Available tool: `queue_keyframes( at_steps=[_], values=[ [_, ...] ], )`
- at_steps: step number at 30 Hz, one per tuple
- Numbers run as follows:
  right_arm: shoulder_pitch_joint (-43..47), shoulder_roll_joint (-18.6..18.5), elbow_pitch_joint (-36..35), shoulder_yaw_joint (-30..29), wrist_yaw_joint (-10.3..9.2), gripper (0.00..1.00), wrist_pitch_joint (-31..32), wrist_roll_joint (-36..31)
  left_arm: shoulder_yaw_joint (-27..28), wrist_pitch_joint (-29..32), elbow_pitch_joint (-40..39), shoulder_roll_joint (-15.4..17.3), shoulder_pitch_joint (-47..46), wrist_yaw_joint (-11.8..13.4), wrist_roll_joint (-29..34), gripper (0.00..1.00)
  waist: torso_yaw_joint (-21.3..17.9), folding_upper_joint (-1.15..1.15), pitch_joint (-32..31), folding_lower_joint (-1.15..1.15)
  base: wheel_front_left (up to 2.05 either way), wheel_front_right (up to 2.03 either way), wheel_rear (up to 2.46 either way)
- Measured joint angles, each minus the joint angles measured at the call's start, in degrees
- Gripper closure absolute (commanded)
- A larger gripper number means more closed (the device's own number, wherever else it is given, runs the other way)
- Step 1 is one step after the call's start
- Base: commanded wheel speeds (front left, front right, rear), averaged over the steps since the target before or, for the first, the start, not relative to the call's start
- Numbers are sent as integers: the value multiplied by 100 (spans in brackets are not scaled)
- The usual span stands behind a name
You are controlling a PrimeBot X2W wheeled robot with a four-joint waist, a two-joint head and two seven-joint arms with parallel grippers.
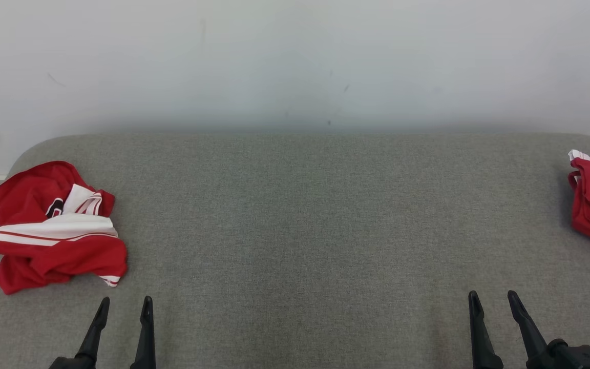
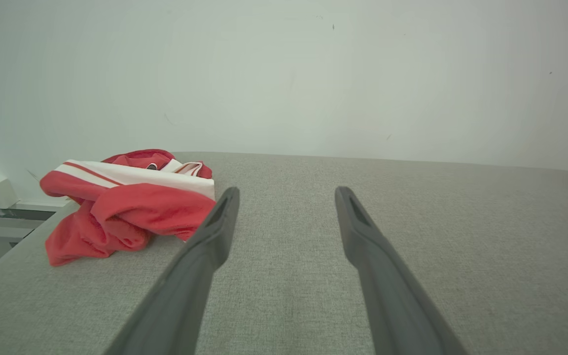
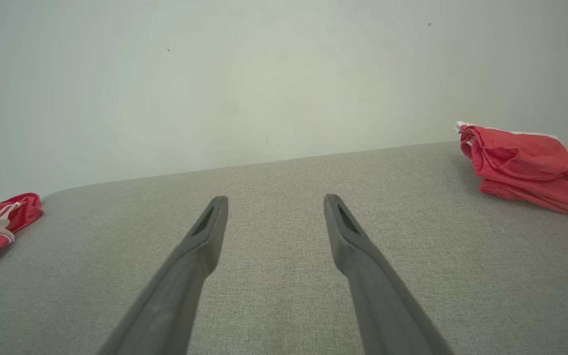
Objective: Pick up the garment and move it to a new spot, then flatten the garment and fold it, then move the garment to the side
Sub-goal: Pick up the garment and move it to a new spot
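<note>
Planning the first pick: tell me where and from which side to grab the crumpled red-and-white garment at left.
Probably the bulging red fold on the near edge of the crumpled garment: it stands up off the grey surface, so the jaws could straddle it. Come from the near side with the left gripper, which is open and closest.

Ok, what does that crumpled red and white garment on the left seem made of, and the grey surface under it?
Garment: probably thin, smooth jersey knit, maybe polyester; it slumps in soft folds. Grey surface: apparently matte woven upholstery fabric; a fine heathered weave shows up close.
</note>
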Motion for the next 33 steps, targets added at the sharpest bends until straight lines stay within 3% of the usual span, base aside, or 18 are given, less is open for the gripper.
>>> queue_keyframes(
  at_steps=[14, 33],
  values=[
    [8, 4, 153, 58, 0, 0, -31, 162, 3, 0, 66, 30, -25, 0, 9, 0, 361, 0, -14, 0, 0, 0, 0],
    [-248, 10, 572, 334, 0, 0, -166, 299, 230, 0, 238, 176, -79, 22, 5, 0, 1896, 1, 41, 0, 0, 0, 0]
  ],
)
